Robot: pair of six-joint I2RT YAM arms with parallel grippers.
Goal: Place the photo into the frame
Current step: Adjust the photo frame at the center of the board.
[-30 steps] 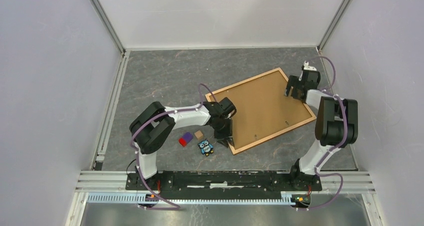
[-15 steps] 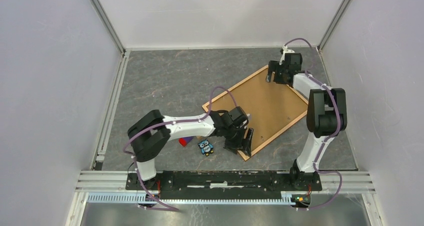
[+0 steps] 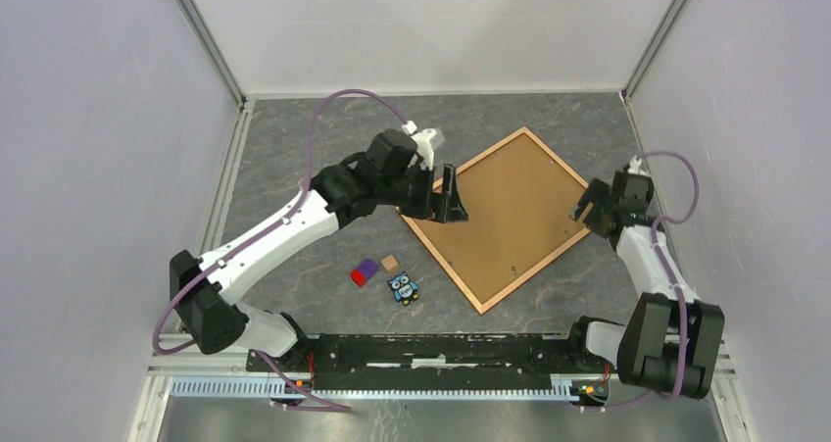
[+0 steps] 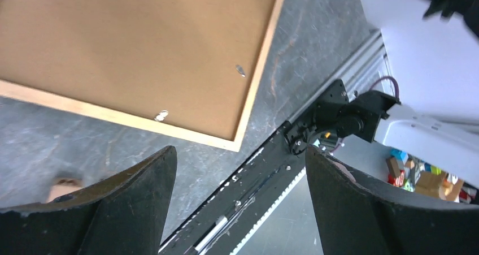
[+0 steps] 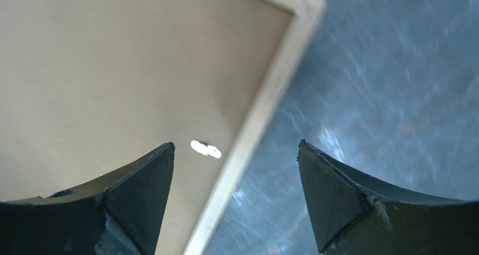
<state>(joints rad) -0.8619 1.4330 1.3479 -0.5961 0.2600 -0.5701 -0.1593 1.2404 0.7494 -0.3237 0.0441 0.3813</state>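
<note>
On the right half of the table, the frame [image 3: 443, 263] lies flat and back-up, turned like a diamond. The brown backing board [image 3: 510, 217] is seated inside its moulding. Its corners point to roughly 12, 3, 6 and 9 o'clock. The long axis looks to run from about 8 o'clock to 2 o'clock, though the slant of the overhead view makes that an estimate. The photo shows in no view, so I cannot tell whether it lies under the board or elsewhere.

The left gripper [image 3: 439, 203] hovers above the frame near its 9 o'clock corner, jaws spread wide with nothing between them. The right gripper [image 3: 591, 208] hangs over the 3 o'clock corner, equally wide and empty. Its wrist camera sees the moulding and a small metal tab [image 5: 206, 148] between its fingers.

I judge this to be the closing stage, with the board in and neither gripper touching anything. If the print is already beneath the board, the next move calls for a narrow downward press on each tab to lock the board, without shoving the frame. If not, the board must be lifted out first.
</note>
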